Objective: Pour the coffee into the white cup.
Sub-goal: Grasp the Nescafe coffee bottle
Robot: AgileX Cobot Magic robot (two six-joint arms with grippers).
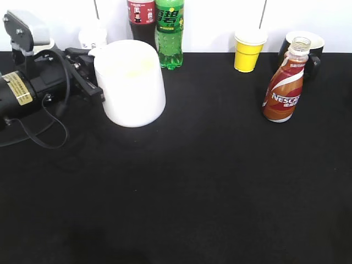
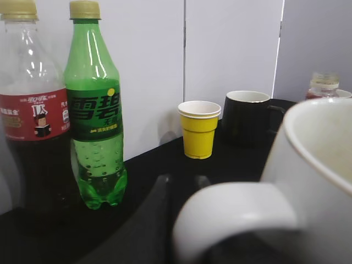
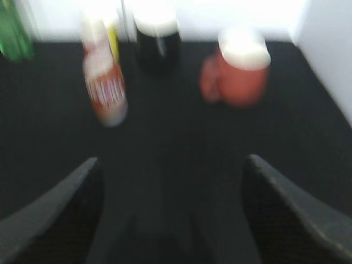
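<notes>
The white cup (image 1: 132, 82) is held up above the black table at the left. My left gripper (image 1: 92, 77) is at its left side, shut on the cup's loop handle, which fills the bottom of the left wrist view (image 2: 236, 217); the dark fingers (image 2: 184, 184) lie beside and behind it. The coffee bottle (image 1: 285, 88), uncapped and with brown liquid, stands upright at the right, apart from the cup. It shows blurred in the right wrist view (image 3: 104, 91), ahead and to the left of my right gripper (image 3: 170, 181), which is open and empty. The right gripper is outside the exterior view.
Along the back wall stand a red-labelled cola bottle (image 1: 141, 19), a green soda bottle (image 1: 169, 33), a yellow paper cup (image 1: 248, 50), a black mug (image 1: 308, 52) and a small white cup (image 1: 92, 37). An orange-red mug (image 3: 239, 71) stands at the far right.
</notes>
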